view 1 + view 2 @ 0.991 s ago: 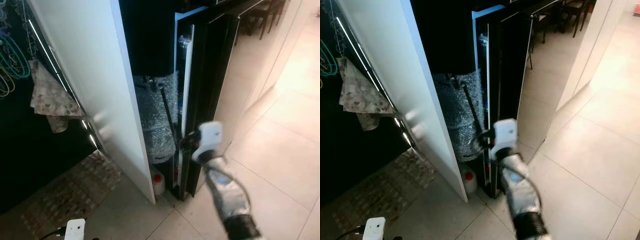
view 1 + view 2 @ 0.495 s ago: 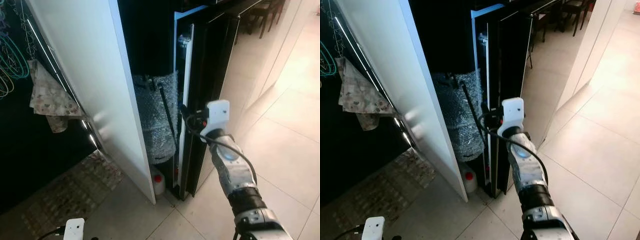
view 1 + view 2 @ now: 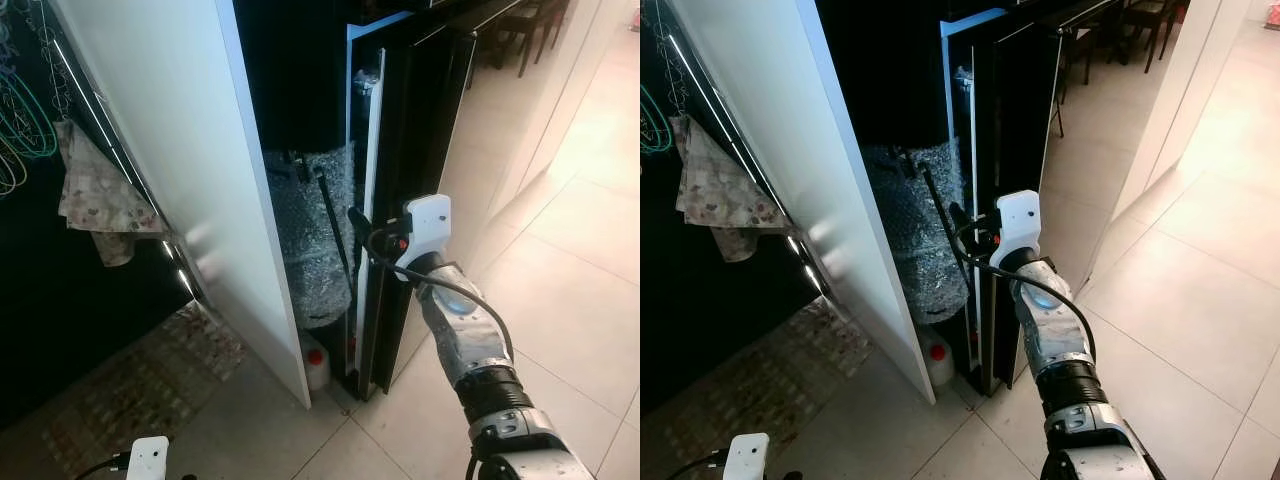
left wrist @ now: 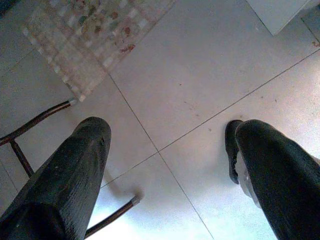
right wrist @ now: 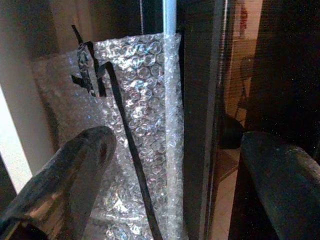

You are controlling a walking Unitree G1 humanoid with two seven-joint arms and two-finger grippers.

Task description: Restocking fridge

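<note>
Fridge door (image 3: 400, 180) now has our right claw (image 3: 357, 222) moved up to its edge, fingers spread, empty; we judge opening comes next.

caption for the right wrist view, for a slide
Open right gripper straddling the edge of the black fridge door, with a bubble-wrapped bundle standing in the gap behind.
</note>
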